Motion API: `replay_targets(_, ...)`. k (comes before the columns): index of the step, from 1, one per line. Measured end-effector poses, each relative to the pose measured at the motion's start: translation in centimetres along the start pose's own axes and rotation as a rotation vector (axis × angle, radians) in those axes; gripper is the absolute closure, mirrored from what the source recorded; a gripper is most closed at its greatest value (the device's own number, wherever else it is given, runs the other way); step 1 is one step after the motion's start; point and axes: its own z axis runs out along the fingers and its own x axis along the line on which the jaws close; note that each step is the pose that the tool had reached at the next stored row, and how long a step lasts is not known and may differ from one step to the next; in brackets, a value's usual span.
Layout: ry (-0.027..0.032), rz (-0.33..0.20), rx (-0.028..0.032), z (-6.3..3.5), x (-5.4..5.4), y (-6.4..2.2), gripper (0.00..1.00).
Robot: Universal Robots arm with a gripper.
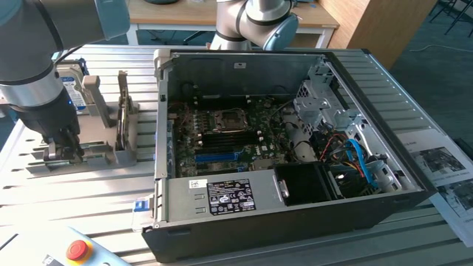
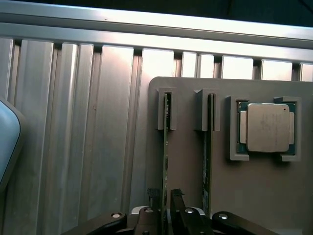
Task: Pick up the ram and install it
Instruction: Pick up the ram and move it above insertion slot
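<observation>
- Gripper [image 2: 165, 196] sits closest in the wrist view. Its jaws are open and straddle the ram [image 2: 166, 147], one on each flat face with a sliver of gap either side, so nothing's pinched yet as far as I can see.
- Ram stands on its long edge in a slot of the grey holder [image 2: 186, 161], thin top edge facing up. A second stick [image 2: 209, 147] runs parallel just beside it, and a CPU [image 2: 266, 127] sits in its own pocket past that.
- Holder is on the tabletop [image 1: 88, 194], toward the edge on the exterior view's left. It's beside the open computer case [image 1: 296, 138] with a gap between them.
- Long axis lies level, running along the tabletop's grooves, and one end is tucked into the holder's bracket.
- Handling guess: super light and stiff, but thin and easy to hurt. The smooth faces could slip, so I'd clamp the two flat faces squarely around mid-length and stay off the contact edge down in the slot. Twisting it sideways is probably how you'd crack something.
</observation>
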Motion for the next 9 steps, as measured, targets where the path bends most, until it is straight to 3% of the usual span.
replay_targets(9,0.0,0.0,0.0,0.0,0.02,-0.15,0.77)
